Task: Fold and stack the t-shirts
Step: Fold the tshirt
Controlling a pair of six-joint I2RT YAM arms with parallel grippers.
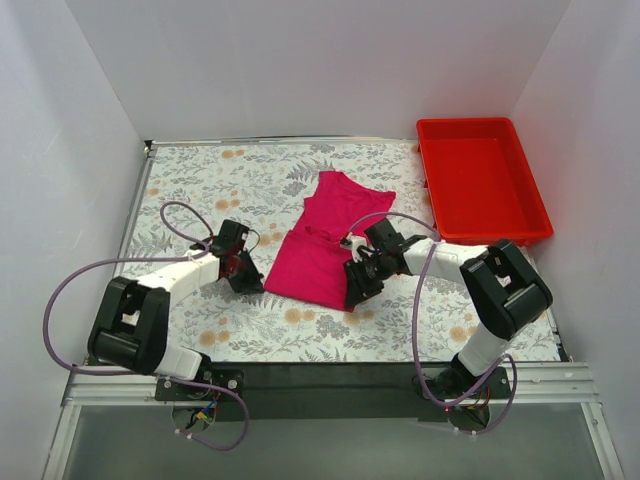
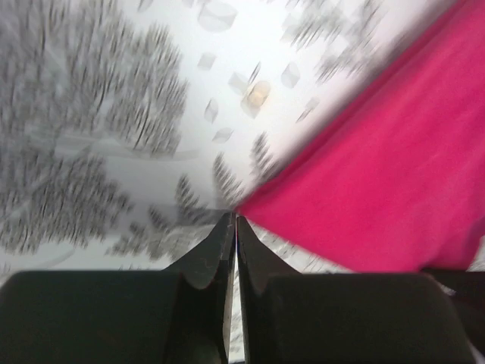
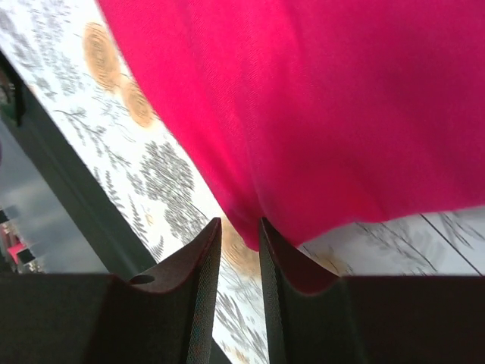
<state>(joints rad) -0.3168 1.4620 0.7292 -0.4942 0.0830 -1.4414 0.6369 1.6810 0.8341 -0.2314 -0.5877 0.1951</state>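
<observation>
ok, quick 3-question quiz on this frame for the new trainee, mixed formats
1. Which gripper sits at the near-left corner of the t-shirt in the top view?
2. The red bin stands: A) at the far right corner of the table; B) under the t-shirt; C) between the arm bases.
3. True or false: the fingers of the right gripper are pressed fully together.

Key
1. The left gripper, its fingers shut at that corner.
2. A.
3. False: a gap shows between them, with the shirt's hem at the tips.
</observation>
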